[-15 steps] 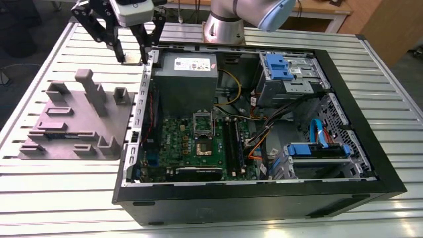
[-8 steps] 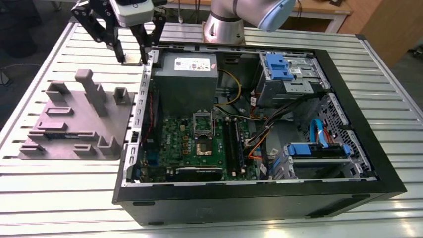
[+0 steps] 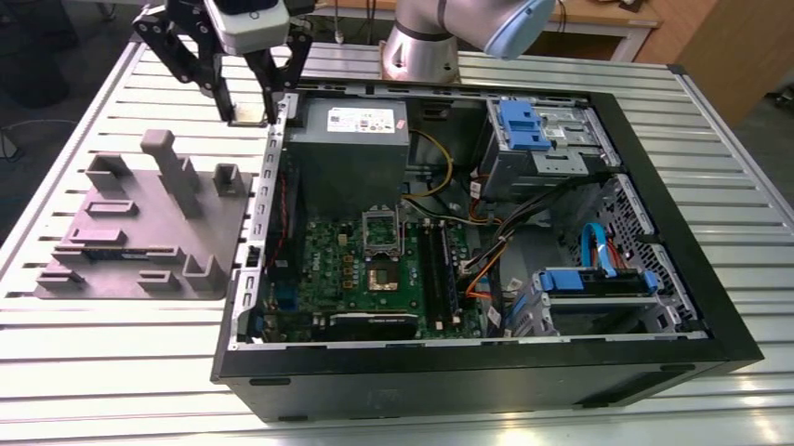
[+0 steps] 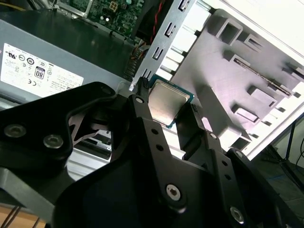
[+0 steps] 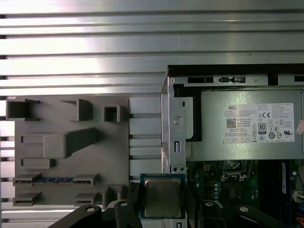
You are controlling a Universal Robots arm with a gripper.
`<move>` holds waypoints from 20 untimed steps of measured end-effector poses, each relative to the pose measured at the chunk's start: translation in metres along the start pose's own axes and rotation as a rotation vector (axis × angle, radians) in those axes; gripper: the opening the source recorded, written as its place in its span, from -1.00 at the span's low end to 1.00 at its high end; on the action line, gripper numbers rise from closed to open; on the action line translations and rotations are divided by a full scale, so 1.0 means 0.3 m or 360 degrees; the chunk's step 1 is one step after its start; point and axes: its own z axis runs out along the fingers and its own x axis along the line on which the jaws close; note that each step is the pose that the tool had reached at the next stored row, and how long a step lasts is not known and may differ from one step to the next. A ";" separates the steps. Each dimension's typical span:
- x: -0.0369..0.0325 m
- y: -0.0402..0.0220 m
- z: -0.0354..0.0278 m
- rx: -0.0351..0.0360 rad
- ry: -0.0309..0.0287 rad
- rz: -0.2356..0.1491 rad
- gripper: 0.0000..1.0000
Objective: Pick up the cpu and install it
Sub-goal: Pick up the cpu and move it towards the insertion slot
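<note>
In both wrist views my gripper (image 4: pixel 167 108) (image 5: pixel 162 205) is shut on the cpu (image 4: pixel 164 100) (image 5: pixel 162 196), a small square chip with a silvery top and a thin greenish edge, clamped by its two sides. In the exterior view the gripper (image 3: pixel 252 115) hangs above the left wall of the open computer case (image 3: pixel 496 367), near its back corner. The motherboard (image 3: pixel 372 279) lies inside the case. Its cpu socket (image 3: pixel 379 253) sits near the board's middle, away from the gripper.
A grey fixture plate (image 3: pixel 143 228) with raised blocks and slots lies on the slatted metal table (image 3: pixel 112 372), at the exterior view's left of the case. A silver-grey power supply (image 3: pixel 350 139) with a white label, blue drive bays (image 3: pixel 519 125) and cables (image 3: pixel 496 251) occupy the case.
</note>
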 end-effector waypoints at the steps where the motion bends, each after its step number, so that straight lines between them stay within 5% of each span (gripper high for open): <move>1: -0.003 0.000 0.000 0.0000 0.00000 0.0000 -0.05; 8: -0.045 0.001 0.001 0.0000 0.00000 0.0000 -0.05; 20: -0.150 0.005 0.002 0.0000 -0.00001 0.0000 -0.05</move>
